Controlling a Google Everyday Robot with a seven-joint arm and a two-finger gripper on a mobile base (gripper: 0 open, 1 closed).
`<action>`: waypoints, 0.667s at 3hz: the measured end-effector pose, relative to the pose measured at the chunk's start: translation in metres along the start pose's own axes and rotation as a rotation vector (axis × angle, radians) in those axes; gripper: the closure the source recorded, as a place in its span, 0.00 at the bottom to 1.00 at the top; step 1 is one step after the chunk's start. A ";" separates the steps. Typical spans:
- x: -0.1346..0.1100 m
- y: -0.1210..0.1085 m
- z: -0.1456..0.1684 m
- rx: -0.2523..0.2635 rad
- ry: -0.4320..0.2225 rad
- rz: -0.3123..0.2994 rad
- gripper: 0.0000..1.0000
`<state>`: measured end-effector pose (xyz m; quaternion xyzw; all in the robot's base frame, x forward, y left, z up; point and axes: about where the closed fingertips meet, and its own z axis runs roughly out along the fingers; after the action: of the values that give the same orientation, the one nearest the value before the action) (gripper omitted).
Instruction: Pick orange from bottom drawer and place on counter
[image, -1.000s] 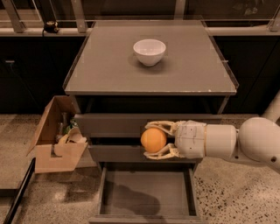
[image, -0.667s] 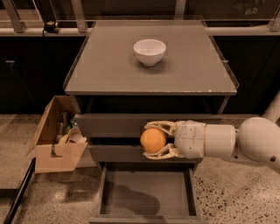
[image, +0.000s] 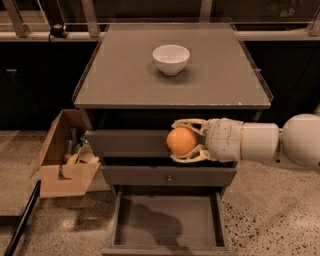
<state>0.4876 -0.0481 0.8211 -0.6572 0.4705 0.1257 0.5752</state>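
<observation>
The orange (image: 181, 141) is held between the two pale fingers of my gripper (image: 183, 141), which is shut on it. The white arm comes in from the right. The gripper hangs in front of the upper drawer fronts, above the open bottom drawer (image: 167, 226), whose flat floor is bare. The counter (image: 120, 75) lies just above and behind the gripper, with a white bowl (image: 171, 58) standing at its middle back.
An open cardboard box (image: 65, 160) with bottles and clutter stands on the floor left of the cabinet. The middle drawer (image: 150, 176) with a small knob is shut. Clear raised edging runs along the counter's sides. A dark pole leans at bottom left.
The gripper with the orange has risen slightly and stays in front of the upper drawers. Nothing else has moved.
</observation>
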 end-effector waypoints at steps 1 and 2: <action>0.005 -0.028 -0.008 0.010 0.005 -0.016 1.00; 0.014 -0.051 -0.011 -0.005 -0.030 -0.012 1.00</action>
<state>0.5298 -0.0701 0.8472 -0.6594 0.4577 0.1331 0.5814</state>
